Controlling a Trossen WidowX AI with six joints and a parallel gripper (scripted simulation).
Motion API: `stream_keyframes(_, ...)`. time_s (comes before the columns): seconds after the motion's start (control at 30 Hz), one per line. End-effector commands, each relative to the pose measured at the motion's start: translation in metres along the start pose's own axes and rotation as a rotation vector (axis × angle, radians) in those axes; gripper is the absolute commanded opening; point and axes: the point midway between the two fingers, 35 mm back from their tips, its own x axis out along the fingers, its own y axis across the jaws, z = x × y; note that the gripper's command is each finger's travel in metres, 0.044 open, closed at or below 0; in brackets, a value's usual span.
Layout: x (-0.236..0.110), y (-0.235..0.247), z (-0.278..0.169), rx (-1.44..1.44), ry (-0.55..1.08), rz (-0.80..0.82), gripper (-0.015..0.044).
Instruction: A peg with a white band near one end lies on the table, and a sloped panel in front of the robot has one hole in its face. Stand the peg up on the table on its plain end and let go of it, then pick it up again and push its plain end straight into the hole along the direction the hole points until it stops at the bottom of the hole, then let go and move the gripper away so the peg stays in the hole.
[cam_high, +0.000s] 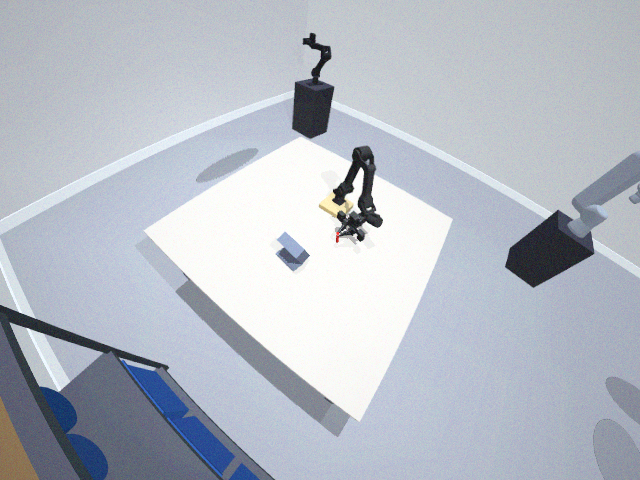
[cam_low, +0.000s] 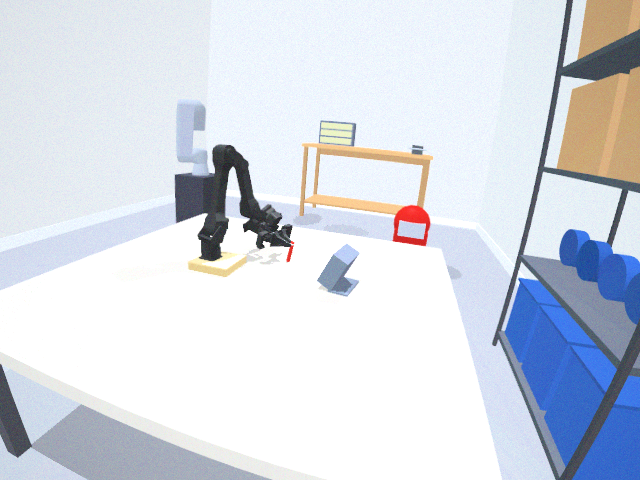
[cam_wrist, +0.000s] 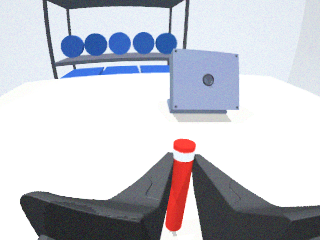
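Observation:
My gripper (cam_high: 343, 231) (cam_low: 285, 241) (cam_wrist: 182, 159) is shut on the red peg (cam_high: 336, 237) (cam_low: 290, 252) (cam_wrist: 178, 194). The peg stands nearly upright between the fingers, with its white band near the top end and its plain end pointing down. The plain end is close to the white table (cam_high: 310, 320) (cam_low: 258, 361); I cannot tell whether it touches. The grey-blue sloped panel (cam_high: 291, 244) (cam_low: 338, 264) (cam_wrist: 190, 87) stands a short way ahead of the gripper. Its face with the dark hole (cam_wrist: 208, 80) is turned toward the gripper in the wrist view.
The arm's tan base plate (cam_high: 328, 206) (cam_low: 223, 266) sits behind the gripper. Off the table are a metal shelf with blue bins (cam_low: 568, 335), a red object (cam_low: 412, 225), a wooden side table (cam_low: 367, 155) and dark pedestals (cam_high: 311, 108) (cam_high: 547, 248).

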Motion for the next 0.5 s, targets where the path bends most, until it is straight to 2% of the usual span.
stream_keyframes(0.0,-0.0028,-0.0014,-0.0029,-0.002,-0.039,-0.001,0.0050)
stream_keyframes(0.47,-0.0037,-0.0019,-0.0053,-0.007,-0.040,-0.003,0.0050)
